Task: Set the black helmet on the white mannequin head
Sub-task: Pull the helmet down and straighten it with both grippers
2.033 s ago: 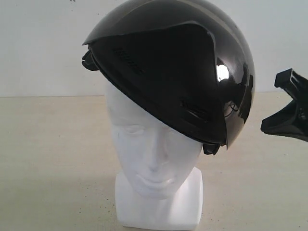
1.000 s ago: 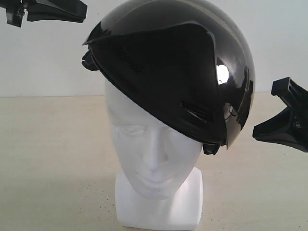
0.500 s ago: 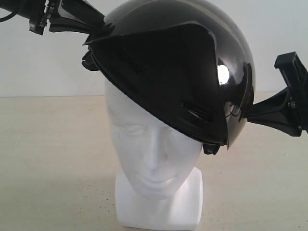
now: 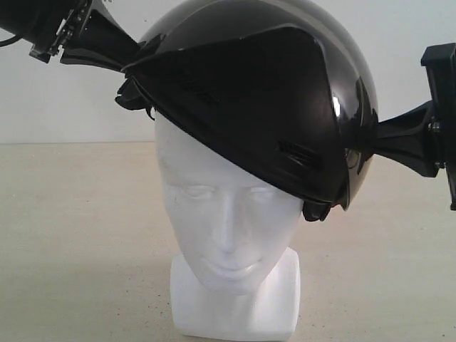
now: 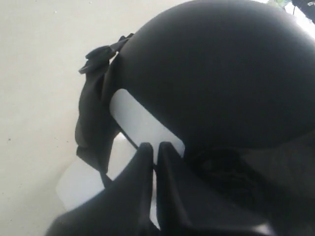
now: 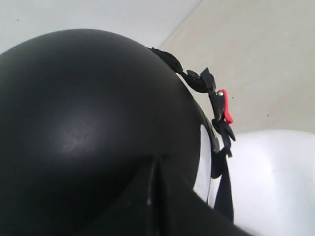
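Note:
The black helmet (image 4: 249,107) sits tilted on the white mannequin head (image 4: 228,228), low on the right side of the exterior view, with the face uncovered below it. My left gripper (image 4: 134,53) is shut, and its tips touch the helmet's upper left edge. My right gripper (image 4: 374,139) is shut too, with its tips against the helmet's right side. The left wrist view shows the left gripper (image 5: 153,146) at the rim of the helmet (image 5: 216,73), beside a bare patch of the head (image 5: 142,123). The right wrist view shows the right gripper (image 6: 156,160) pressed on the shell (image 6: 88,113).
The head stands on a beige table (image 4: 85,235) in front of a pale wall (image 4: 57,85). Black straps with a red buckle tab (image 6: 224,105) hang from the helmet's rim next to the head (image 6: 275,182).
Both arms have come in from the sides and now touch the helmet. The helmet has shifted slightly on the head since half a second ago.

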### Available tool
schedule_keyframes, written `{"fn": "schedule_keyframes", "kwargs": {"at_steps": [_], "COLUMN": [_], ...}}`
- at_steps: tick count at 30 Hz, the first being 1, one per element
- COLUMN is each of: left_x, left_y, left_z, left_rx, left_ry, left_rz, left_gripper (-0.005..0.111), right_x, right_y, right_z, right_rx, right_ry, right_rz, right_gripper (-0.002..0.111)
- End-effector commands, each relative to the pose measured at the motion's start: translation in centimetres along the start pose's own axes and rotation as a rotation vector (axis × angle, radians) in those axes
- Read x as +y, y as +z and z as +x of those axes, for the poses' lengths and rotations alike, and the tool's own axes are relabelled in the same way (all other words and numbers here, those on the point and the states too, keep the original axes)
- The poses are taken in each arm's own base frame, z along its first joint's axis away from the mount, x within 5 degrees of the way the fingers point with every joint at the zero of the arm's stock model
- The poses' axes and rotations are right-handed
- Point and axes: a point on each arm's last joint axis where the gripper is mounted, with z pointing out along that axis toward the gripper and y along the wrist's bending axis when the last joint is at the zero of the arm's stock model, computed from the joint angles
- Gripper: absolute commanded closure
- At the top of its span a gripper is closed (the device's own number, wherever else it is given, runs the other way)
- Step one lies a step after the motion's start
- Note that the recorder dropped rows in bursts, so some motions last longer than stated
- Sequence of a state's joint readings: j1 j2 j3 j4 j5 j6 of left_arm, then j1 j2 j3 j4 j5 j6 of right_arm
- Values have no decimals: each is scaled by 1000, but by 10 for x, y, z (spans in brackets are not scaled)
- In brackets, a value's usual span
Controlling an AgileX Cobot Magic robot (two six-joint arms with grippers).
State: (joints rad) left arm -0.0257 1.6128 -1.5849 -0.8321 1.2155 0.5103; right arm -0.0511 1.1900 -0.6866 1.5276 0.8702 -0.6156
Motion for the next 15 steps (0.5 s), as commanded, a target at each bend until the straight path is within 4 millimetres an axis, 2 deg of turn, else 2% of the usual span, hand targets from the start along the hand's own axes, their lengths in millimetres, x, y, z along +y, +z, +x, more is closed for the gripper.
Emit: {"fn": "schedule_keyframes", "kwargs": {"at_steps": [1, 8, 15], "left_x": [2, 10, 11], "left_y": [4, 15, 16], "left_z": [4, 18, 21], "left_rx": [32, 82, 89], "left_ry": [-12, -48, -56], "left_rz": [-18, -10, -7], "left_gripper": [102, 102, 102], "right_x": [15, 18, 19], "right_y": [-1, -2, -2], "right_z": [3, 2, 2], "right_rx": [35, 25, 28], "right_ry": [19, 17, 12], "right_rz": [-148, -188, -195], "right_gripper": [108, 108, 108]}}
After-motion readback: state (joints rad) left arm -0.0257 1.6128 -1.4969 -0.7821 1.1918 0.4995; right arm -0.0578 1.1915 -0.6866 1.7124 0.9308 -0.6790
